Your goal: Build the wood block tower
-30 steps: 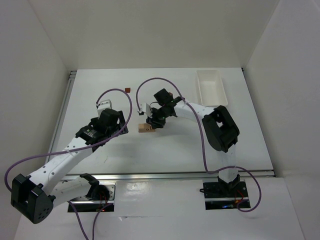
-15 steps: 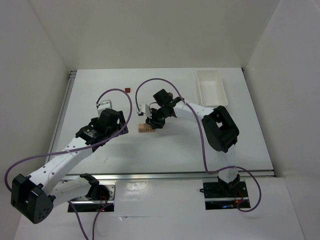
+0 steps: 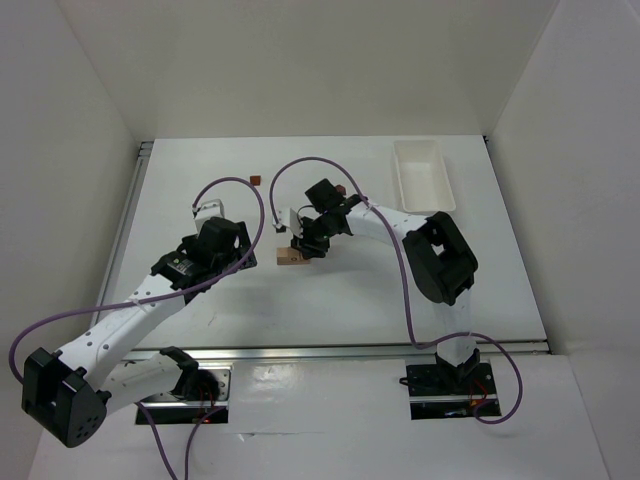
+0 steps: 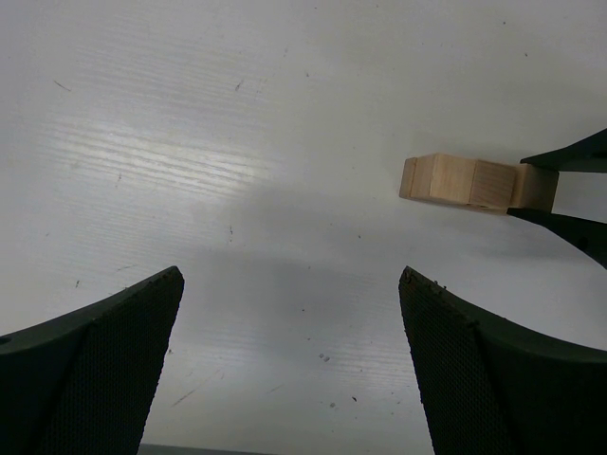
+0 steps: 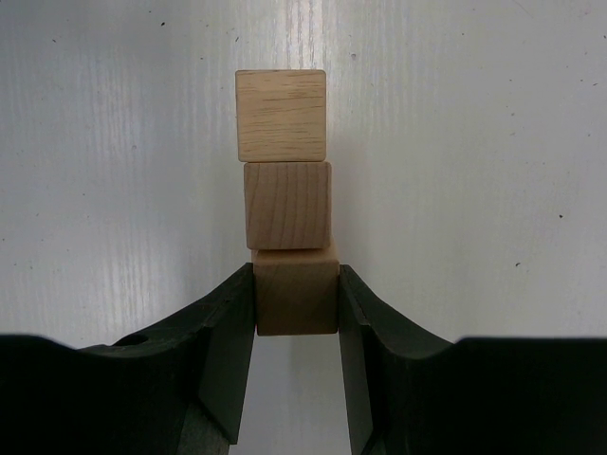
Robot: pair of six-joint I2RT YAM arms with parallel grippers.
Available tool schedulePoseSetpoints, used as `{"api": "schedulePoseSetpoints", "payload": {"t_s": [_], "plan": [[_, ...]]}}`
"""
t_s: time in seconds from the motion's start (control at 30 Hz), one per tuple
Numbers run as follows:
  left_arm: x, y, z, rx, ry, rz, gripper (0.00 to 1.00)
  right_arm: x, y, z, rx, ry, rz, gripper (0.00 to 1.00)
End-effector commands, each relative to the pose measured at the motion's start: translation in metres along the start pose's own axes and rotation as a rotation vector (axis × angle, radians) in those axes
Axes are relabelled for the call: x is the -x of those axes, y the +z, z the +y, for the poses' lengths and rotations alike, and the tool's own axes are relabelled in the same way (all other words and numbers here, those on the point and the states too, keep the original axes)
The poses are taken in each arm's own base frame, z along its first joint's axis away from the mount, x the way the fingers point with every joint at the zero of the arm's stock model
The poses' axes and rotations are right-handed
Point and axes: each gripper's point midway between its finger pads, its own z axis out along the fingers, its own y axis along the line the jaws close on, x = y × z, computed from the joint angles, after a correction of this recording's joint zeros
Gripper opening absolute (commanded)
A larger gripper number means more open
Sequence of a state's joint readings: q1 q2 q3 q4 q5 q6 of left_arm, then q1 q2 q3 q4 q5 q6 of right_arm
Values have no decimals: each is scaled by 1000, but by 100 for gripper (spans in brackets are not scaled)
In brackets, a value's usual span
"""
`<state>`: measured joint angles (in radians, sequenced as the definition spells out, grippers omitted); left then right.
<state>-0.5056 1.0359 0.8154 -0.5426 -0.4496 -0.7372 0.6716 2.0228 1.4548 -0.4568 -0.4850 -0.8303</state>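
Three small wooden cubes, pale and tan, are seen set in one line, each touching the next. This is the wood block tower (image 5: 287, 205) so far. In the right wrist view the line runs from the middle of the frame up toward the top. In the top view it is found just left of the middle of the white table (image 3: 350, 300). It cannot be told for sure if the cubes are stood one on another or laid flat. They look laid flat on the table.

The nearest tan cube (image 5: 296, 303) is held by the right gripper (image 5: 296, 275), with a black finger pressed on each of its two sides. The left gripper (image 4: 289, 370) is spread wide with nothing in it. Its fingers are seen at the lower left and lower right of the left wrist view. The cubes are seen at the upper right of that view, apart from it.

One more piece, a tiny dark brown block (image 3: 256, 180), is seen alone in the upper left part of the table, well apart from the line. A white plastic tray (image 3: 421, 180) is seen at the upper right.

The job is judged to be partly done, as three cubes are joined. What seems to be left is for the held cube to be let go, and for the dark brown block to be fetched and added.
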Motion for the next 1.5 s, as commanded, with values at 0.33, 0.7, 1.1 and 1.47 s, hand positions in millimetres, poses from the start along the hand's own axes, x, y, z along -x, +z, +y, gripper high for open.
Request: {"api": "schedulePoseSetpoints", "payload": {"t_s": [0.33,0.7,1.1,1.47], "plan": [[0,0,-1,-9,-4,-10,100,17,4,-8,-19,-32,-31,52],[0,0,-1,-9,-4,-10,100,21,3,-6,-5,-31,-43,48],[0,0,-1,-9,-4,-10,100,23,2,-2,17,-26,-49,48],[0,0,-1,-9,-4,-10,100,21,1,1,35,-28,-45,44]]}}
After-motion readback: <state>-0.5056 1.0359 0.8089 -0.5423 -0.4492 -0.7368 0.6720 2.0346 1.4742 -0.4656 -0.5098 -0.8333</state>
